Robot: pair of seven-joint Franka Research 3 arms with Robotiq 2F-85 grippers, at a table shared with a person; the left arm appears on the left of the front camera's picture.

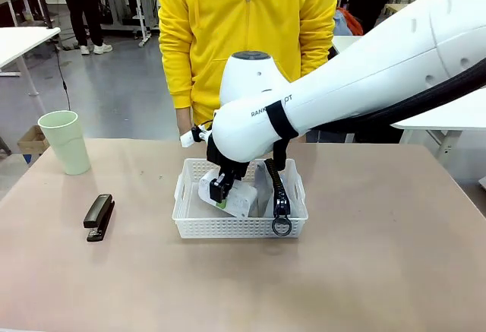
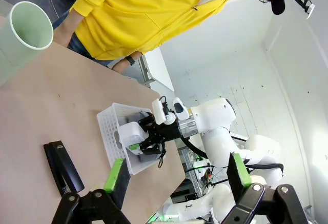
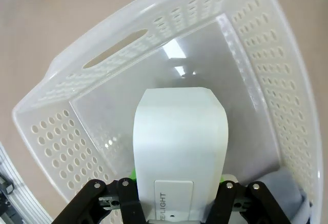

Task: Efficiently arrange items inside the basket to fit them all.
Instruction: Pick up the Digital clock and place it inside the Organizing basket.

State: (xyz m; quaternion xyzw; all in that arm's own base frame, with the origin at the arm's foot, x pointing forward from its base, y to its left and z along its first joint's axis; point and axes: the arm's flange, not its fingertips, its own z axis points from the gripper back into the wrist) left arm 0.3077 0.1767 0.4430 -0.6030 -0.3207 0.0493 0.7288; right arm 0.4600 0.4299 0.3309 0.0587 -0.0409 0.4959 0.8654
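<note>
Front view: right jaws clamped on the white boxy plastic device point(image 1: 230, 195), held low inside the shallow white perforated plastic basket point(image 1: 228, 229). The aim is probably to seat it flat beside the grey fabric pouch point(image 1: 263, 186), which stands on edge at the right end and spares floor space. Small black stapler point(image 1: 99, 216) and pale green cup point(image 1: 65, 142) lie outside on the tan counter point(image 1: 380, 256). Left jaws stand apart, empty, held high out of view.

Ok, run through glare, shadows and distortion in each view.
Right wrist view: bright glare patches on the basket floor, beyond the white device. Left wrist view: scene rolled sideways, cup stretched at the corner by the wide lens. Front view: even light, only a faint shadow under the stapler.
</note>
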